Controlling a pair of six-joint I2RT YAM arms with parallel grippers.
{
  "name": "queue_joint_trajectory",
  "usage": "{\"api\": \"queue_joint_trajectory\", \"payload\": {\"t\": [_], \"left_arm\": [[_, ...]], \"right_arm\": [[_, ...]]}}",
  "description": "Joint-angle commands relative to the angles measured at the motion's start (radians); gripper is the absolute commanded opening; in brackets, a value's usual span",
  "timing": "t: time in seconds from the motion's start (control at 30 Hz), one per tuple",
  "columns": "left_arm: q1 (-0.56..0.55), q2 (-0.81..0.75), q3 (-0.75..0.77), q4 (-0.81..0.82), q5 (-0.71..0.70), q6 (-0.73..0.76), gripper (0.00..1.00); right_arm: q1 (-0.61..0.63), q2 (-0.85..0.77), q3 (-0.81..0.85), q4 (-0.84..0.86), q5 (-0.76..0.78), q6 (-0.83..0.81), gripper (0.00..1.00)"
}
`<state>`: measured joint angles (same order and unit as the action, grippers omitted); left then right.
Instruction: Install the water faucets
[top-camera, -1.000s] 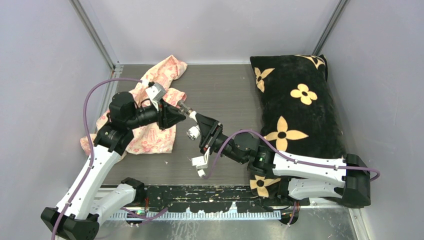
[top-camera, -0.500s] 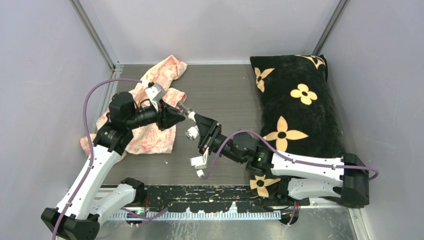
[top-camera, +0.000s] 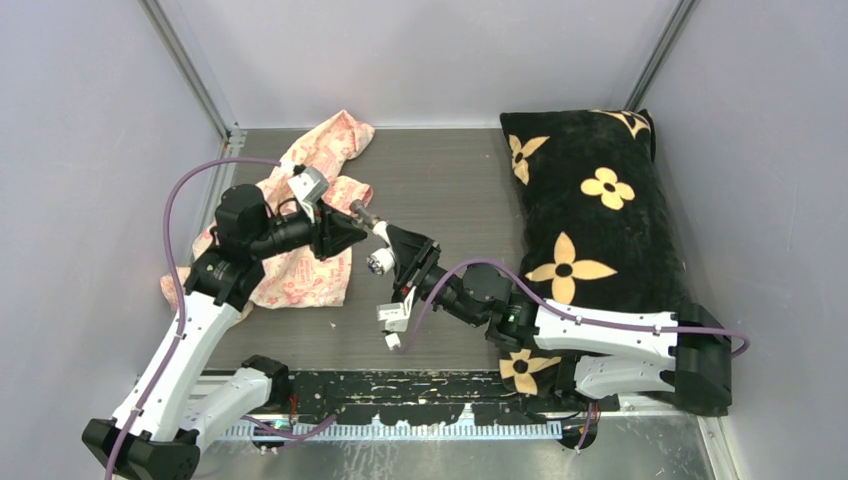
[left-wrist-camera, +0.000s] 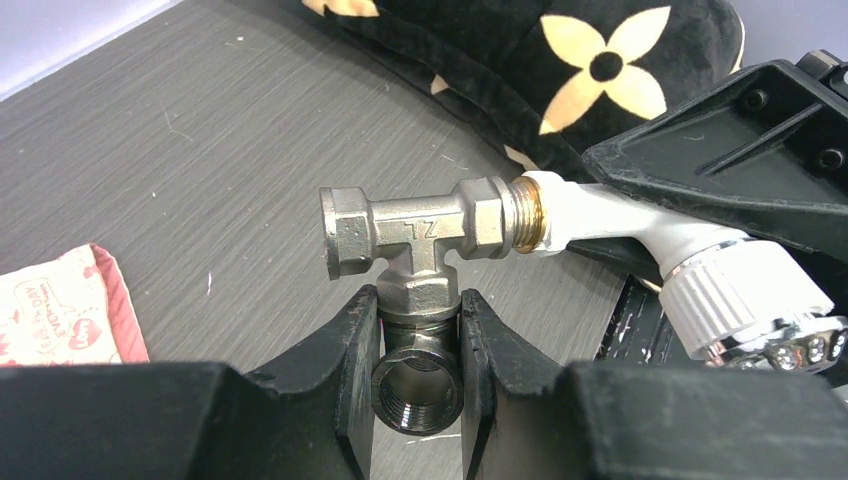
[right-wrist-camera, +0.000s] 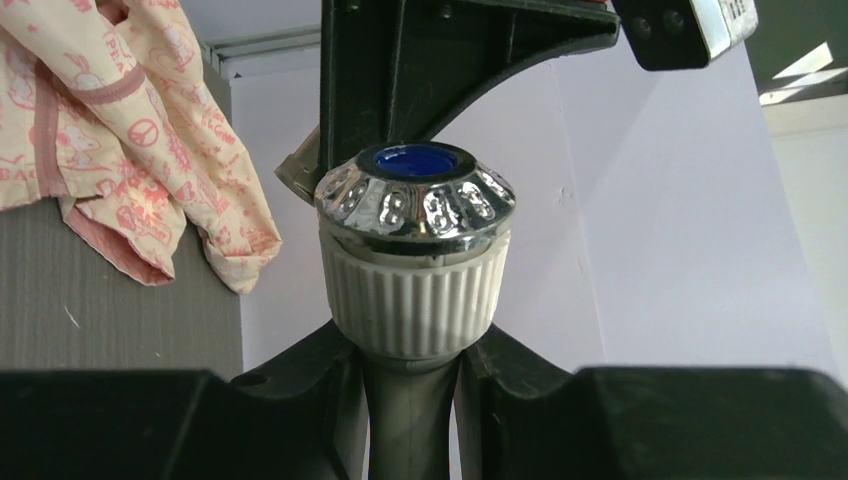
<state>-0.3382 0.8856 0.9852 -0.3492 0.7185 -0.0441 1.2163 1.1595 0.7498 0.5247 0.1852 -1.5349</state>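
Cloth (top-camera: 305, 260) on the left, out of play. Left jaws are clamped on the middle leg of the metal tee fitting (left-wrist-camera: 415, 225), held above the desk (left-wrist-camera: 200, 120). Its crossbar runs left to right — and the brass tip of the white tap (left-wrist-camera: 600, 215) sits at the right-hand port, on the same line, with some thread showing. Right jaws grip the tap just below its blue-centred knob (right-wrist-camera: 415, 200), so any turning goes about that shared axis, I'd say. How deep the thread bites can't be read — from the right wrist the knob hides the joint.
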Motion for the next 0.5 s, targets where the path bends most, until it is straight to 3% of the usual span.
{"api": "queue_joint_trajectory", "payload": {"t": [0.0, 0.27, 0.47], "left_arm": [[-0.018, -0.038, 0.020, 0.073, 0.117, -0.018, 0.00], [-0.018, -0.043, -0.005, 0.141, 0.106, -0.056, 0.00], [-0.018, -0.036, -0.013, 0.170, 0.104, -0.068, 0.00]], "right_arm": [[-0.005, 0.021, 0.011, 0.162, 0.031, 0.171, 0.01], [-0.005, 0.051, 0.014, 0.302, 0.117, 0.444, 0.01], [-0.005, 0.034, 0.039, 0.283, 0.135, 0.700, 0.01]]}}
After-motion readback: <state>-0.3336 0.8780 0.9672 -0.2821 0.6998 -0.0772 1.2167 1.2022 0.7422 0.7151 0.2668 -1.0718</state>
